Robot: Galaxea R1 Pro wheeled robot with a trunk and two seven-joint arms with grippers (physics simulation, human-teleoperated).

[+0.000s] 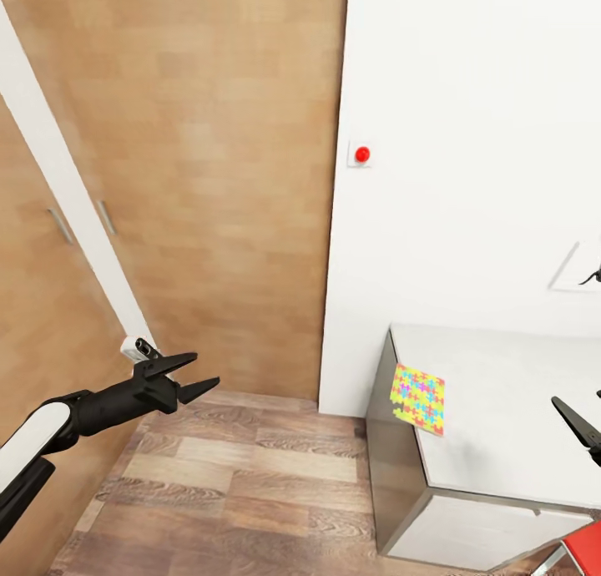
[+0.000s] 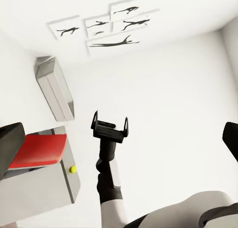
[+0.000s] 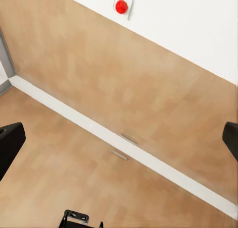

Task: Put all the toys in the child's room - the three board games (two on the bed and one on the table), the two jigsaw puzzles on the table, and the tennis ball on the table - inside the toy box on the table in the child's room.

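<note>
White wall (image 1: 467, 142) carries a red button (image 1: 362, 154). Wood wardrobe (image 1: 209, 184) with two handles (image 1: 83, 221) stands beside it. Plank floor (image 1: 234, 484) below.

Left arm (image 1: 50, 430): white forearm, black wrist, reaching forward from the near left. Left gripper (image 1: 194, 376) empty, jaws spread in a narrow V, tips pointing right.

Right gripper (image 2: 110, 123) raised at the near right, fingers parted, nothing between them. Black wrist, white forearm behind it.

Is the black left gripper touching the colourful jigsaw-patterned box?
Apart. In the head view the left gripper is over the floor, and the jigsaw-patterned box lies on the table.
</note>
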